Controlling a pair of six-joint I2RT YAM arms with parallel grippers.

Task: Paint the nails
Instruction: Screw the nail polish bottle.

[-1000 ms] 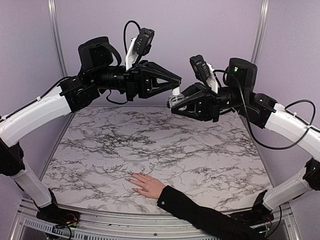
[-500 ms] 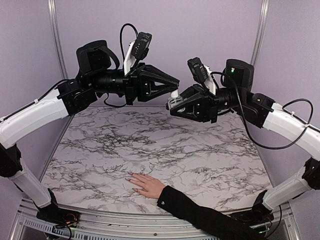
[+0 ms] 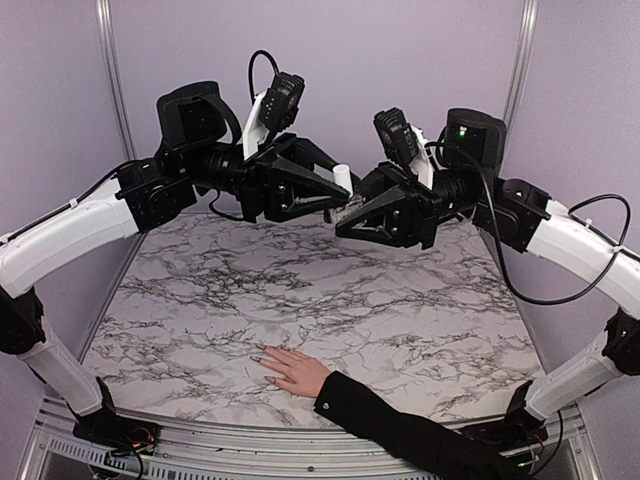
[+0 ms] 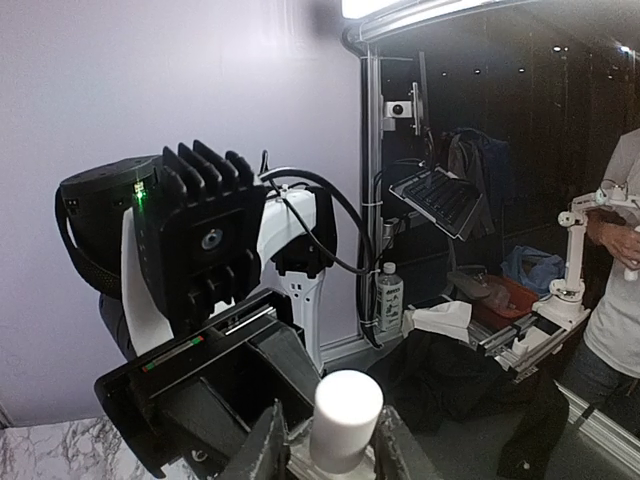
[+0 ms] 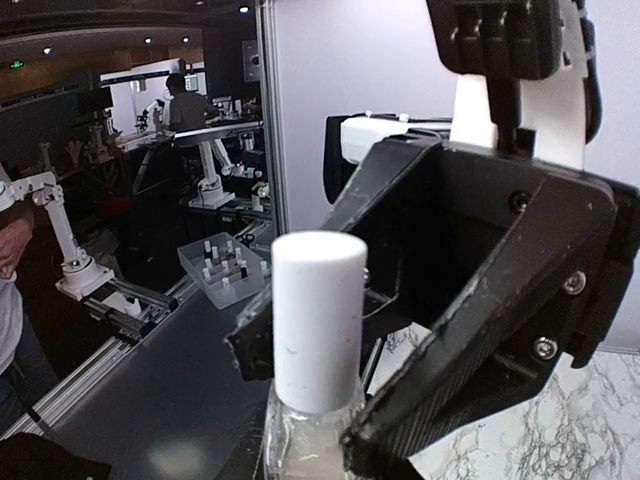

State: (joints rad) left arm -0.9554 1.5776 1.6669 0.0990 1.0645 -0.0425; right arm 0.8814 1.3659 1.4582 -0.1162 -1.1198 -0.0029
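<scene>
High above the white, black-veined marble desk, our two arms meet over a small clear glass bottle topped with a white cylindrical cap. Our right hand is clamped shut on the bottle's body and holds it roughly upright. Our left hand has a finger on either side of the cap, but we cannot tell whether it is pinching it or standing just slack around it. The nails we are meant to paint are far from all this. They sit at the fingertips of a pale human hand in a black sleeve, lying flat at the near edge of the desk, well below and apart from the bottle. We judge the step in hand to be getting the cap off. To do it well, the right hand should hold the bottle firm and level. The left should seat squarely on the cap, turn about the cap's own axis, then draw straight up so nothing scrapes the neck or spills over the desk.
</scene>
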